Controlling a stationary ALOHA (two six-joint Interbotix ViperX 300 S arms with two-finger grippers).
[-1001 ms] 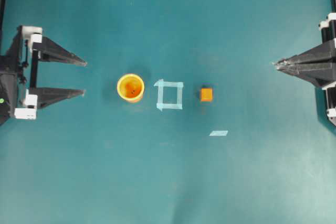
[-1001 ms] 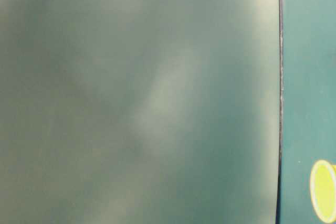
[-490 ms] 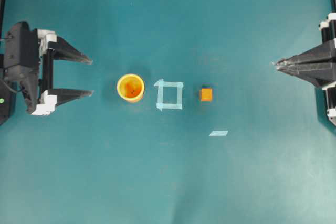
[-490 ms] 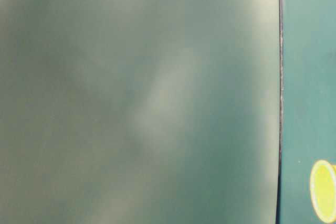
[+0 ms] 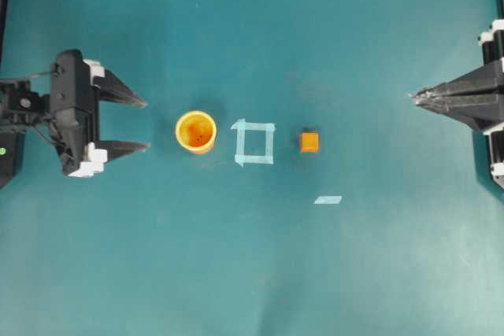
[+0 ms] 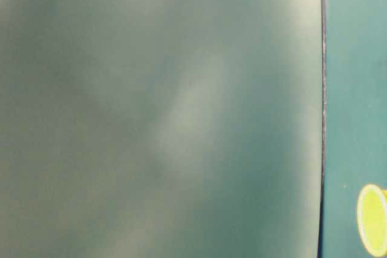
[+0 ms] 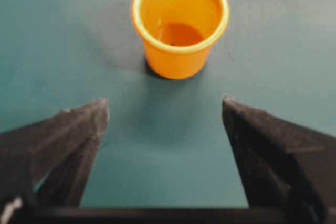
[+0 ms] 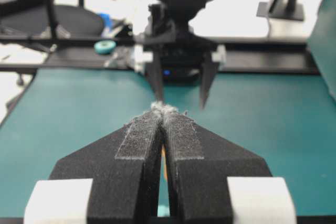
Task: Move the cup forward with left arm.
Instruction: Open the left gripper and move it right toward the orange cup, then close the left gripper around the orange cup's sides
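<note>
The yellow cup (image 5: 196, 131) stands upright on the teal table, left of the middle. In the left wrist view the cup (image 7: 180, 22) sits ahead of the jaws, centred between them, apart from both. My left gripper (image 5: 147, 125) is open and empty, its tips a short way left of the cup; it also shows in the left wrist view (image 7: 165, 103). My right gripper (image 5: 413, 97) is shut and empty at the far right edge; in the right wrist view (image 8: 164, 107) its fingers are pressed together. An edge of the cup (image 6: 371, 220) shows in the table-level view.
A square of pale tape (image 5: 254, 142) lies just right of the cup. A small orange cube (image 5: 309, 142) sits right of the square. A loose tape strip (image 5: 327, 200) lies below the cube. The table-level view is mostly blocked by a blurred grey-green surface.
My left gripper has moved right toward the cup, staying open. The cup, cube and right gripper have not moved.
</note>
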